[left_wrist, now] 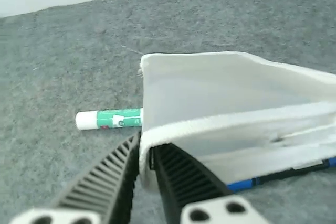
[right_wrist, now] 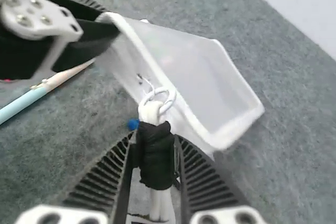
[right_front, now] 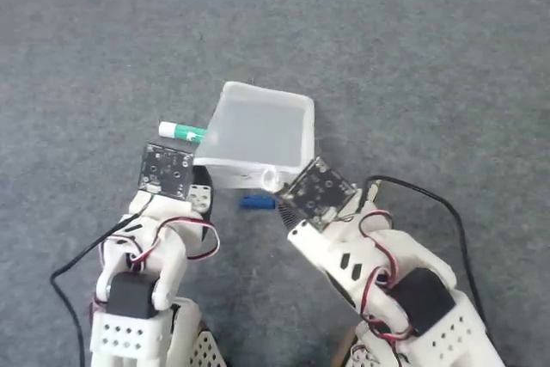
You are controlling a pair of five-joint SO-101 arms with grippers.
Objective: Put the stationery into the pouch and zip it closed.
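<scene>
The translucent white pouch [right_front: 260, 129] lies in the middle of the grey table, its near edge lifted. My left gripper [left_wrist: 146, 148] is shut on the pouch [left_wrist: 226, 103] at its near left corner, also seen from above [right_front: 203, 185]. My right gripper [right_wrist: 154, 142] is shut on the zipper pull [right_wrist: 153, 153], a black-and-white tab on a ring, at the pouch's [right_wrist: 199, 77] near edge [right_front: 270, 180]. A green-and-white marker [right_front: 183, 131] [left_wrist: 109, 119] lies beside the pouch's left side. A blue pen [right_front: 256, 202] [left_wrist: 273, 178] lies under the near edge. A light-blue pencil [right_wrist: 31, 98] lies near the left gripper [right_wrist: 47, 30].
Grey carpet-like cloth [right_front: 430, 83] covers the whole table, with open room to the left, right and far side of the pouch. A black cable [right_front: 447, 212] loops beside the right arm, another [right_front: 73, 264] beside the left arm.
</scene>
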